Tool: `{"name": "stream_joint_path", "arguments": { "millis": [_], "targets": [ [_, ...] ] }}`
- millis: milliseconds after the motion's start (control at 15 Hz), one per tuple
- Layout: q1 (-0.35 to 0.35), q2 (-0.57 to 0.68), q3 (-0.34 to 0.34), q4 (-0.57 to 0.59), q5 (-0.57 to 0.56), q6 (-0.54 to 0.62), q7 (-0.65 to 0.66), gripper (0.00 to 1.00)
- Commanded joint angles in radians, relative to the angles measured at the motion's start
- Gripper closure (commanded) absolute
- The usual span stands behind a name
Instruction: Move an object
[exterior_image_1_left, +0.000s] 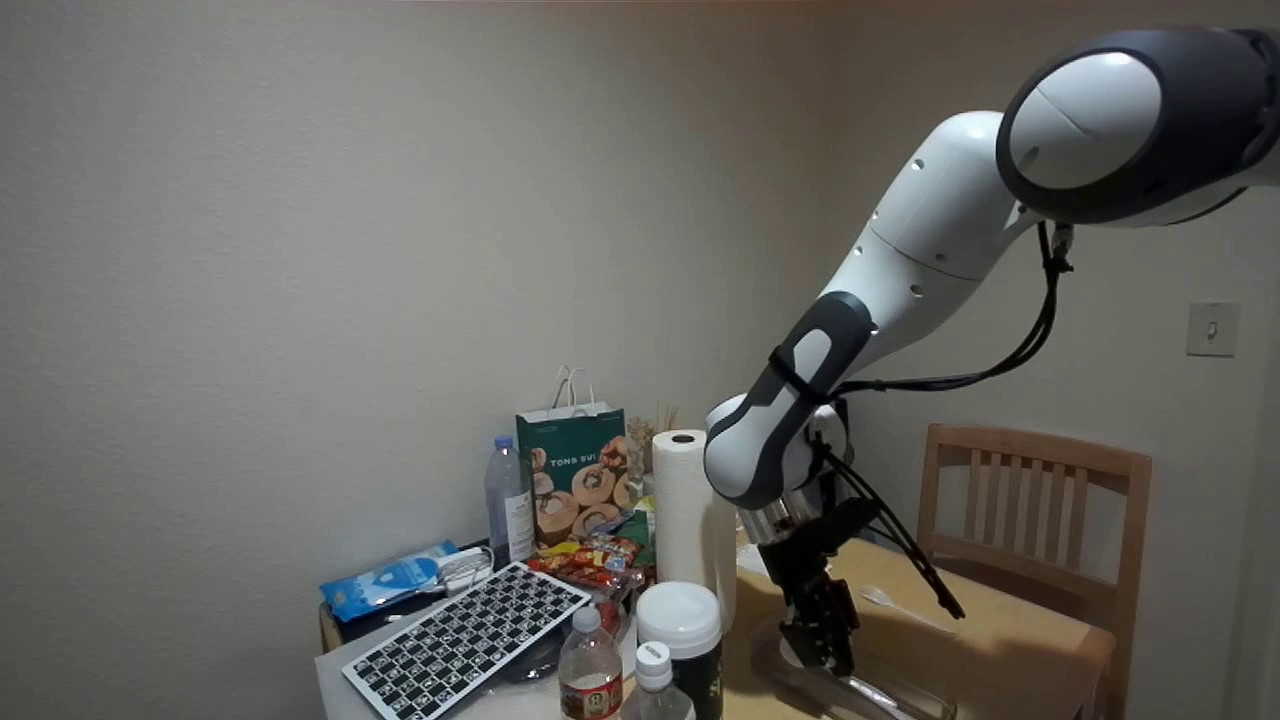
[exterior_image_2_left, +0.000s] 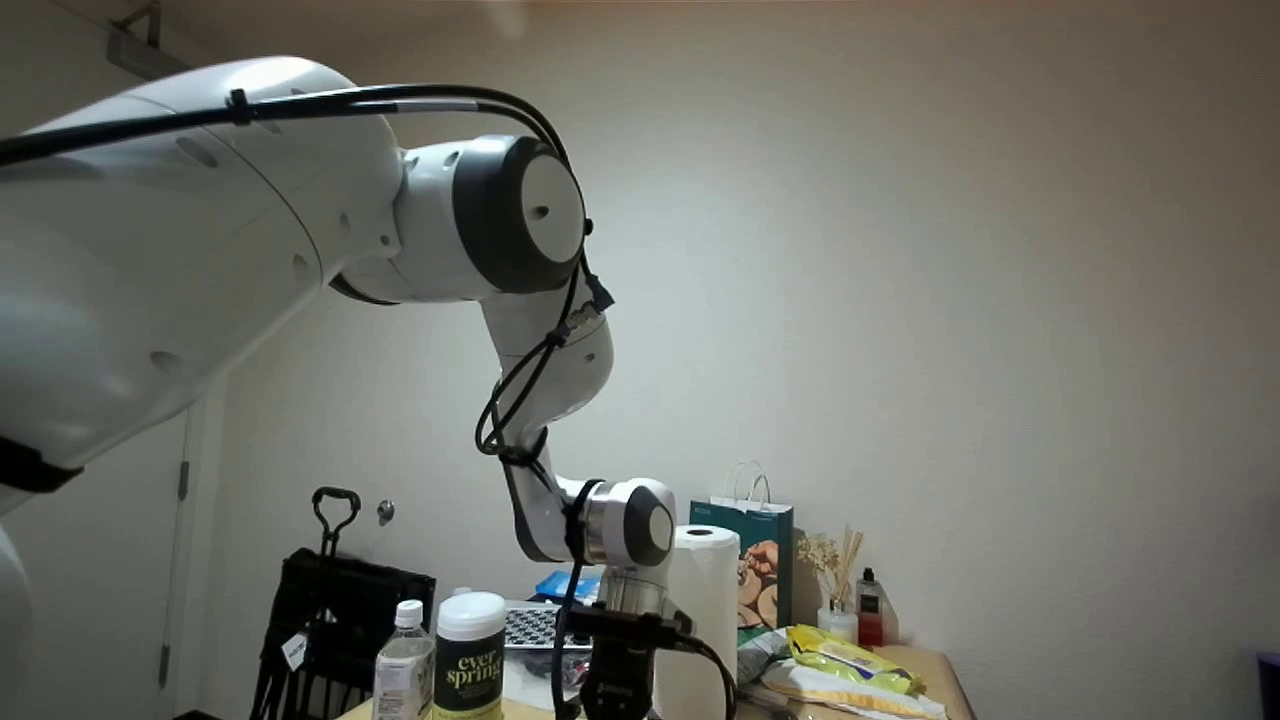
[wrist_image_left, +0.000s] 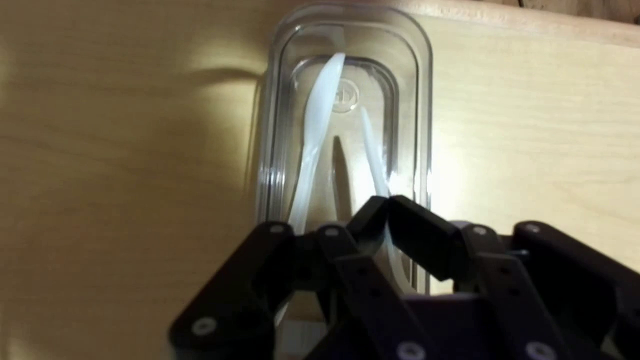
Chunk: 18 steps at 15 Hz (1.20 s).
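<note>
Both exterior views face walls (exterior_image_1_left: 330, 250), sharing a paper-towel roll (exterior_image_1_left: 686, 515) near six o'clock; the wrist view looks closely down.

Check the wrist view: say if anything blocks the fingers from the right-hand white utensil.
Nothing visible does: the fingers appear closed on the white utensil, and the white knife lies to its left in that view, not between.
</note>
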Motion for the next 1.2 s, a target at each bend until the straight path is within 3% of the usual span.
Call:
{"name": "stream_joint_path", "arguments": {
  "millis": [0, 667, 733, 800, 1133],
  "targets": [
    [0.0, -0.04, -0.014, -0.013, 0.012, 0.051, 0.04, 0.94],
    [0.007, 0.039, -0.029, 0.023, 0.01, 0.016, 0.085, 0.94],
    [0.011, 0.046, -0.029, 0.025, 0.006, 0.011, 0.087, 0.64],
    [0.014, 0.051, -0.028, 0.026, 0.006, 0.009, 0.085, 0.64],
    [0.027, 0.025, -0.034, 0.016, -0.007, -0.011, 0.086, 0.32]
  ]
}}
